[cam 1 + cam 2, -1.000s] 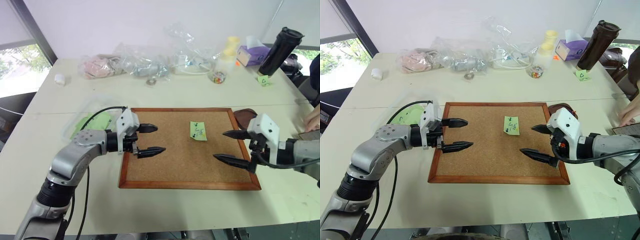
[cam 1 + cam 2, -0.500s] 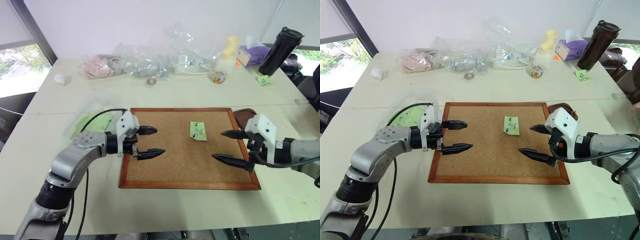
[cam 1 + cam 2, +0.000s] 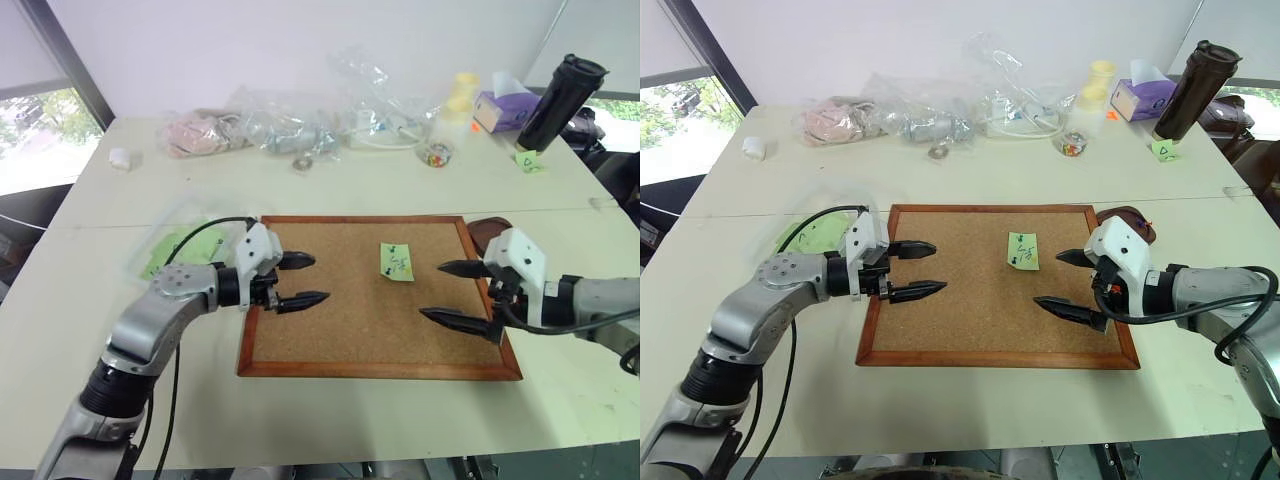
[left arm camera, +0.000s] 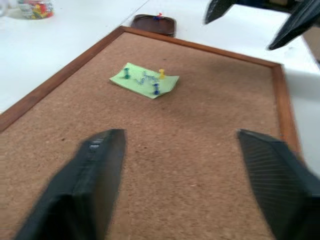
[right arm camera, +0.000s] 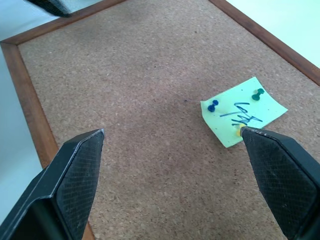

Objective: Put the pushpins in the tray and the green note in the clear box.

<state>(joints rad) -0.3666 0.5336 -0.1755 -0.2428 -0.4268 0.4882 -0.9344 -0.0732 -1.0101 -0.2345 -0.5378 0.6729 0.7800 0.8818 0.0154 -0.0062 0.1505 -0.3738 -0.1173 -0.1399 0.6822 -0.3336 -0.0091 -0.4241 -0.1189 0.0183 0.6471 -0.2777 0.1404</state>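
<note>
**Grippers over cork board, note pinned**

Left gripper (image 3: 300,279) parted, empty, above board's left side. Right gripper (image 3: 450,292) spread wide, empty, above right side. Green note (image 5: 244,117) flat on cork board (image 3: 350,330), fixed by three pushpins (image 5: 213,105). Tray (image 3: 487,234) touching board's far right corner. Clear box (image 3: 160,250) left of board.

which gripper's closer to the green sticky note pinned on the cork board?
Right. The right gripper hovers just beside the small light-green sticky note toward the board's right edge, jaws open. The left gripper is farther off, over the wood-framed cork board at its left edge.
</note>
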